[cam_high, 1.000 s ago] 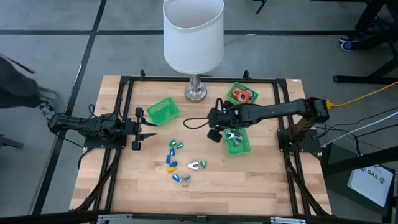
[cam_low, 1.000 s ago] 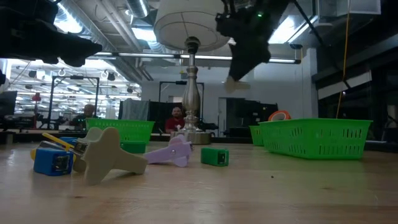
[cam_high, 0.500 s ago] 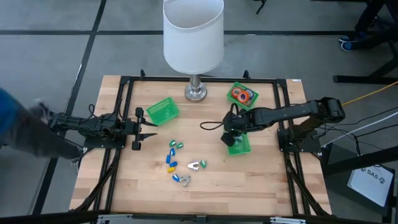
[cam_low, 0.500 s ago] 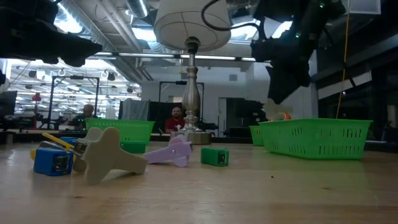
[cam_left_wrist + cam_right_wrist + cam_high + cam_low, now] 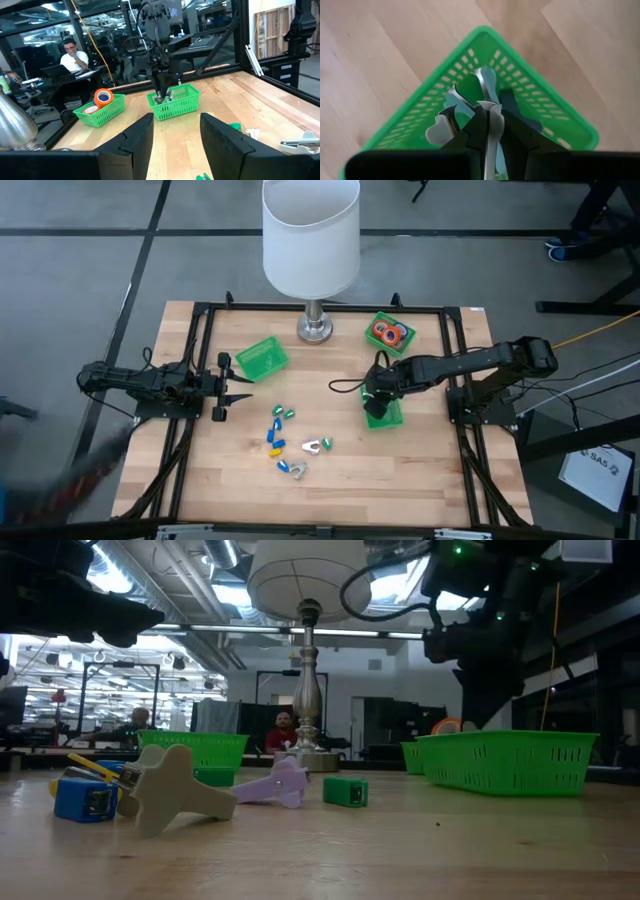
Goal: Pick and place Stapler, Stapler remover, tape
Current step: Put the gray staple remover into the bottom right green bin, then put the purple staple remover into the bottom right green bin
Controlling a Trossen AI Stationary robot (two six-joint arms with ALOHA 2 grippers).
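My right gripper (image 5: pixel 372 402) reaches down into the green bin (image 5: pixel 384 414) near the table's right side and is shut on a silvery-grey staple remover (image 5: pixel 492 112). More removers (image 5: pixel 440 131) lie in that bin. Orange and red tape rolls (image 5: pixel 390 332) sit in another green bin near the far edge. Small blue, yellow and green staplers (image 5: pixel 277 438) and two removers (image 5: pixel 316 445) lie on the wood at the middle. My left gripper (image 5: pixel 240 387) waits open at the table's left side. My right gripper pinches one staple remover by its narrow end (image 5: pixel 491 131) between the two fingers, coming from above and pointing down. The remover's forked end (image 5: pixel 487 107) pokes past the fingertips, inside the green bin (image 5: pixel 485 31), over the other removers.
A lamp with a white shade (image 5: pixel 311 235) stands at the far edge on a metal base (image 5: pixel 314 328). A third green bin (image 5: pixel 262 358) sits left of the base. A black frame (image 5: pixel 200 310) rings the table. Bare wood lies along the near edge.
My right gripper has carried the remover toward the table's right, from beside the bin to over it, and has come down until its fingers are inside the bin. Its fingers stayed shut on the piece.
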